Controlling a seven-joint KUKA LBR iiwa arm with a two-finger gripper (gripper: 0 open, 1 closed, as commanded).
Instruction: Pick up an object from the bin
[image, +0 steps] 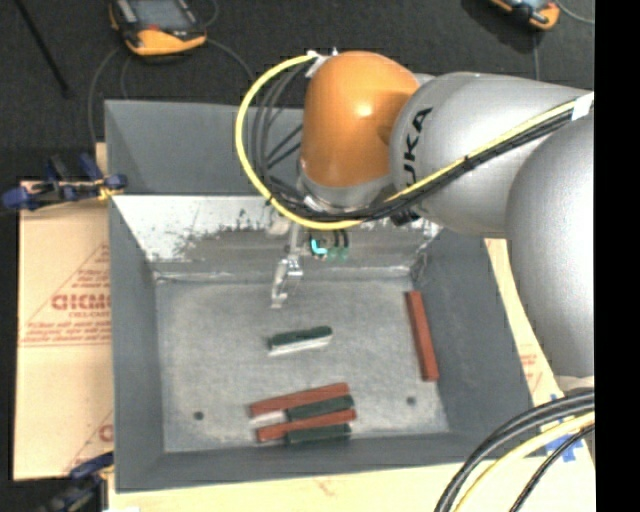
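Six or so bars (302, 405) lie on the grey bin (200, 340) floor; whether the hand (285, 285) is spread I cannot tell.

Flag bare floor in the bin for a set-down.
Bare: bin floor between the left wall and the green-white stick; also between that stick and the red bar by the right wall. Crowded: front, red and green sticks bunched; claw over back centre.
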